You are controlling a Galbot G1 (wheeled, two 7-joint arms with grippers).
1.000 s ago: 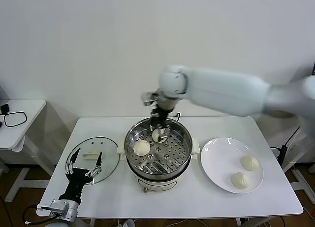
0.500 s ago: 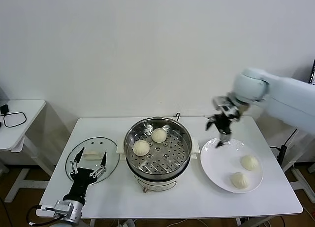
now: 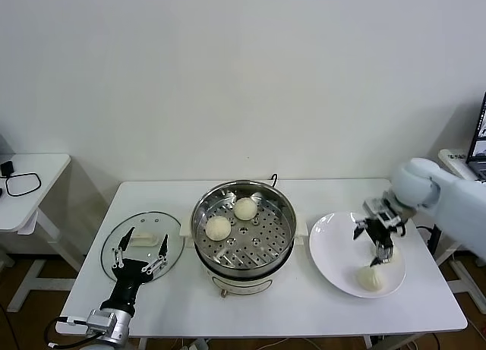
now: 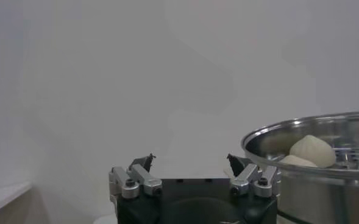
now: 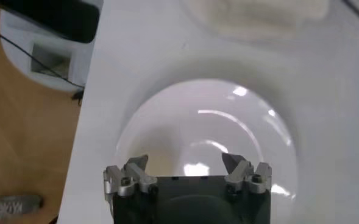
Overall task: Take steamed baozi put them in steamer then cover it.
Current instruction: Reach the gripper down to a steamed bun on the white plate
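Note:
The steamer (image 3: 282, 236) stands mid-table with two baozi on its tray, one at the back (image 3: 244, 208) and one at the left (image 3: 219, 227). A white plate (image 3: 334, 247) on the right holds one baozi (image 3: 372, 278) at the front. Another baozi is mostly hidden behind my right gripper (image 3: 377, 241), which hangs open and empty just above the plate's far right part. In the right wrist view the open right gripper (image 5: 185, 161) is over the plate (image 5: 209, 122). My left gripper (image 3: 139, 253) is open and raised at the front left, and in its wrist view (image 4: 190, 163) it faces the steamer (image 4: 301, 137).
A clear glass lid (image 3: 173, 230) with a white handle (image 3: 144, 240) lies flat on the table left of the steamer, under my left gripper. A small side table (image 3: 34, 194) with a black cable stands at the far left. A wall is close behind the table.
My right arm left a baozi in the steamer, swung right and came down over the plate, open. My left gripper shifted slightly over the lid.

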